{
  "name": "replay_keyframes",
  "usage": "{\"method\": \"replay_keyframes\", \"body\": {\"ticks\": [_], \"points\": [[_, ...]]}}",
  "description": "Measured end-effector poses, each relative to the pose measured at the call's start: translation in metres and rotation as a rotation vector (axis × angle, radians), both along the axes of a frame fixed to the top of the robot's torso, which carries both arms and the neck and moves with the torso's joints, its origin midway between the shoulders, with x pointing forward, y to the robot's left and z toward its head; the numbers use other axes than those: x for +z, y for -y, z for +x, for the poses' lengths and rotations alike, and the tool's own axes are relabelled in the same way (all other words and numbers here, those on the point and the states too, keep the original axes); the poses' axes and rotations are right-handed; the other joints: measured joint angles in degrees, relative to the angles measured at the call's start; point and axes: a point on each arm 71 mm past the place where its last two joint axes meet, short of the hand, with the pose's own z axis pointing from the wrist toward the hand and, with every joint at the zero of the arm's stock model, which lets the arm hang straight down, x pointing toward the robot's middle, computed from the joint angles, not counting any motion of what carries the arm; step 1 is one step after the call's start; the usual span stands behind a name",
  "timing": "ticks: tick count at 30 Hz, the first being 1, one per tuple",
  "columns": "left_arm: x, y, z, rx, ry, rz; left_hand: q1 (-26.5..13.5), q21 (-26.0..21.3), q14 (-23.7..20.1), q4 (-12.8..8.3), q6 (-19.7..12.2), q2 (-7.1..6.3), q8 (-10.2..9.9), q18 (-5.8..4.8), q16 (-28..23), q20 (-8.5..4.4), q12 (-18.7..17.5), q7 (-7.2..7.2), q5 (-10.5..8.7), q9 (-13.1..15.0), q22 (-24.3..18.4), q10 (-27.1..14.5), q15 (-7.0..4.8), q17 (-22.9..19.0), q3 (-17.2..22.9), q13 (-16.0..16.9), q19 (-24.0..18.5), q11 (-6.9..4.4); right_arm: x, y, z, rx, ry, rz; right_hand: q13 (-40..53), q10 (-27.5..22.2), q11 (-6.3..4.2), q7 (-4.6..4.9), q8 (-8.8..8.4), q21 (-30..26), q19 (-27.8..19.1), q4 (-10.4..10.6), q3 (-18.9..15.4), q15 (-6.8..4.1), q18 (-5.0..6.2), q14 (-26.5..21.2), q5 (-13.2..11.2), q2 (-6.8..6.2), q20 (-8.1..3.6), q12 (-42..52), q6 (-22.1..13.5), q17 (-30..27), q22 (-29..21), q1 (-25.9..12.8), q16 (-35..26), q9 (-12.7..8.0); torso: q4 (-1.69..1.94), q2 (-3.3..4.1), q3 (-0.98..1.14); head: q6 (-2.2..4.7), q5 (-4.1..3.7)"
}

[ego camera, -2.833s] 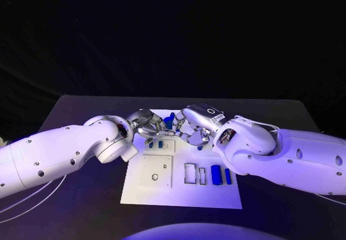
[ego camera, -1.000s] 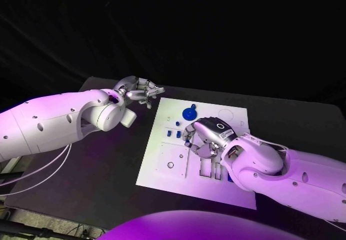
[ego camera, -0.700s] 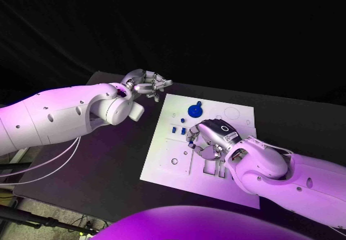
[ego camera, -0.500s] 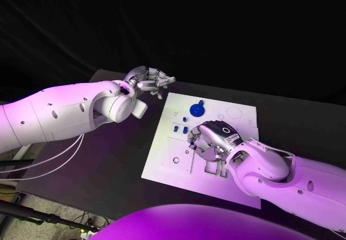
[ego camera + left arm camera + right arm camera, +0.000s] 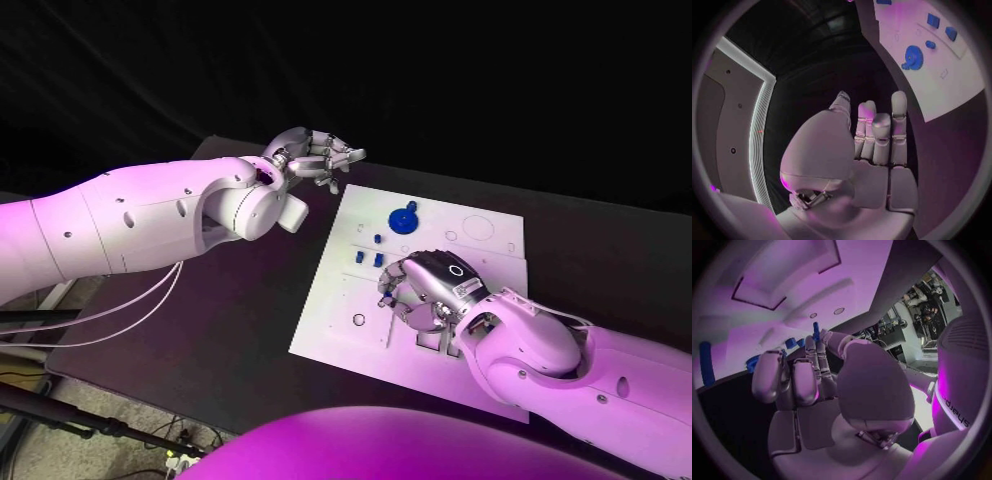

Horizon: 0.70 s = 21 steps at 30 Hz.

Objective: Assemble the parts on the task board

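White task board [image 5: 490, 235] flat on black table [image 5: 216, 320], blue parts [image 5: 402, 219] on its far half. Right hand [image 5: 423, 295] low over board's middle, fingers curled, hold unclear. Left hand [image 5: 315, 156] off board's far corner, open, empty.

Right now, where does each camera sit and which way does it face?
Head view: on the robot's head, looking down at the task board; both arms show.
Left wrist view: behind the left hand, facing the board's edge and blue gear.
Right wrist view: behind the right hand, low over the board.
Shared: the gear shows in the head and left wrist views.
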Motion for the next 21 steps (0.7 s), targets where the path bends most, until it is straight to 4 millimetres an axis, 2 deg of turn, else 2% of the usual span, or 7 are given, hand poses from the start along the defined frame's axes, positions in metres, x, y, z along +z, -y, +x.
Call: {"method": "replay_keyframes", "body": {"ticks": [6,9,21], "points": [[0.0001,0.0004,0.0002,-0.001,0.002,-0.003,0.0,0.0,-0.2,0.0,-0.3,0.0,0.0,-0.01,0.0,0.0,-0.2,-0.07,0.0,-0.2,0.0,-0.4,0.21,0.0,0.0,-0.2,0.0,-0.01,-0.003,-0.0007,0.0009,-0.001,0.001,-0.003,-0.1,0.0,0.0,0.0,0.0,0.0,0.0,-0.1,0.1,0.0,0.0,0.0,0.0,0.0,0.0,0.0,0.0,0.0,0.0,0.0,0.2,0.1,-0.04,0.01,0.01,0.0,0.41],[0.0001,0.001,0.0003,-0.002,0.002,-0.004,0.0,-0.3,-0.4,0.0,-1.0,0.0,-0.3,-0.01,0.0,0.0,-0.8,0.22,0.0,-0.4,-0.1,-0.8,0.41,-0.2,0.0,-0.7,0.0,0.43,-0.0042,-0.0016,0.0008,0.0,0.001,-0.003,-0.1,0.0,0.0,0.0,0.0,0.0,0.0,-0.1,0.1,0.0,0.0,0.0,0.0,0.0,0.0,0.0,0.0,0.0,0.0,0.0,0.2,0.1,-0.05,0.02,0.01,0.0,0.45],[0.0,0.0022,0.0003,-0.009,-0.001,-0.008,0.0,-0.3,-0.4,0.2,-1.0,0.0,-0.3,-0.03,0.0,0.2,-1.0,0.21,0.0,-0.5,-0.1,-0.8,0.41,0.1,0.2,-0.9,-0.2,0.41,-0.0073,-0.0017,0.0024,0.0,0.005,-0.009,0.0,0.0,0.0,0.0,0.0,0.0,0.0,-0.1,0.1,0.0,0.0,0.0,0.0,0.0,0.0,-0.1,0.0,0.0,0.0,0.0,0.2,0.1,-0.03,0.04,-0.02,0.0,0.44]]}}
